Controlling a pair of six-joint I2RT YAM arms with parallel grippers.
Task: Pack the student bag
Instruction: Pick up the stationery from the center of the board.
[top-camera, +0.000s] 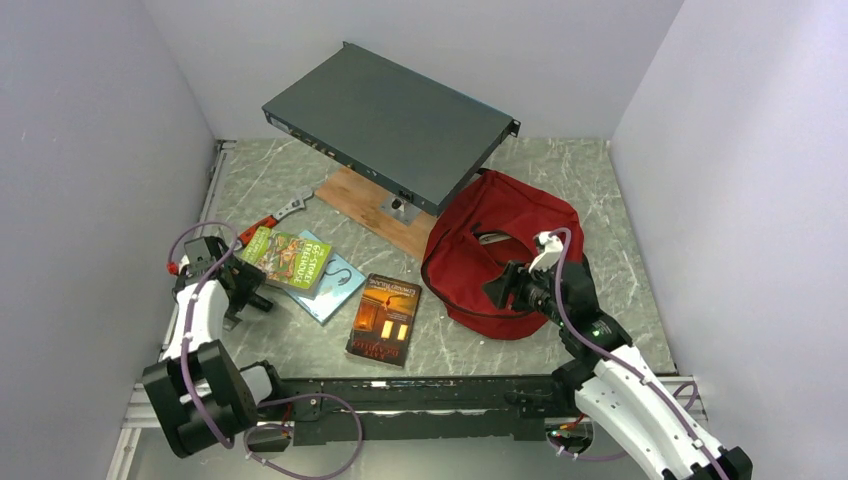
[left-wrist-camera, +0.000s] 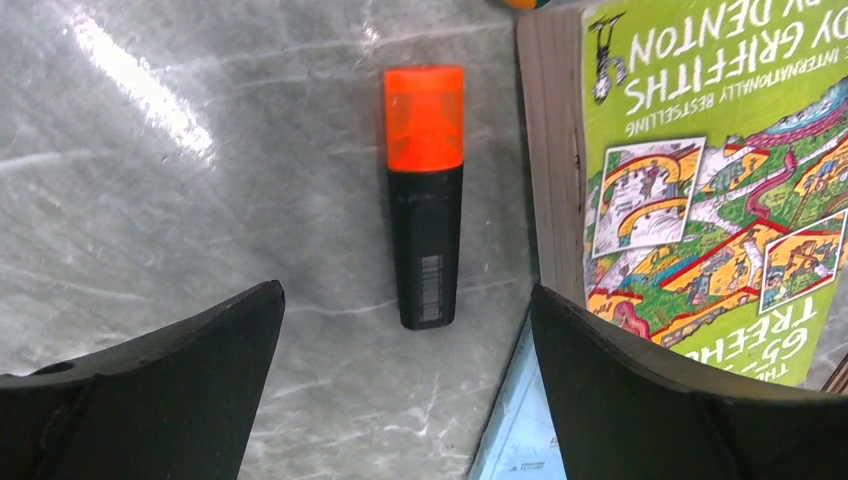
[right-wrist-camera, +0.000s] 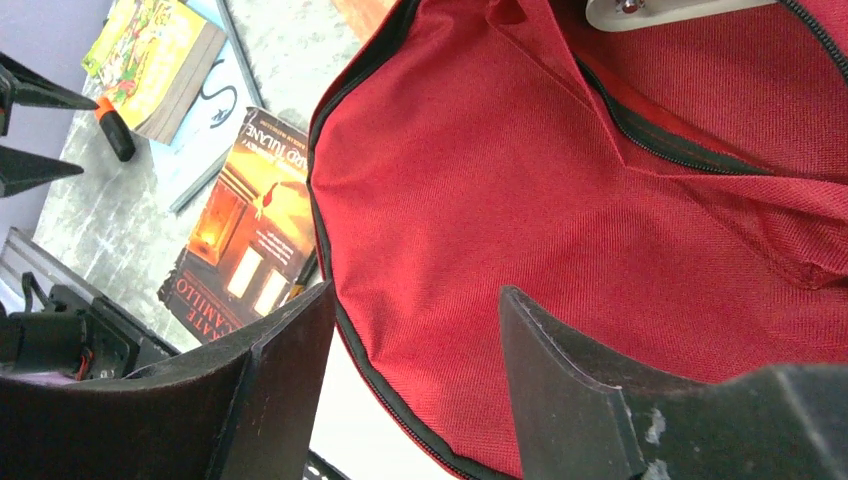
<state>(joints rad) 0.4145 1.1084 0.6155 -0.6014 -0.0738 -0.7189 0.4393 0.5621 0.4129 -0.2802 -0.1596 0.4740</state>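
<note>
The red student bag (top-camera: 500, 240) lies slumped at the right of the table, and its black zip line shows in the right wrist view (right-wrist-camera: 560, 200). My right gripper (top-camera: 497, 287) is open at the bag's near-left edge. The zipped rim runs between its fingers (right-wrist-camera: 415, 350), which hold nothing. My left gripper (top-camera: 255, 287) is open and empty at the left. An orange-capped black highlighter (left-wrist-camera: 425, 200) lies on the table just ahead of its jaws (left-wrist-camera: 405, 350). The highlighter is beside a green paperback (left-wrist-camera: 700, 180).
The green paperback (top-camera: 288, 258) lies on a light blue book (top-camera: 335, 285). A dark book with a lit lantern cover (top-camera: 385, 318) lies in the near middle. A red-handled tool lies behind. A flat grey metal box (top-camera: 390, 125) stands tilted on a wooden board (top-camera: 365, 205).
</note>
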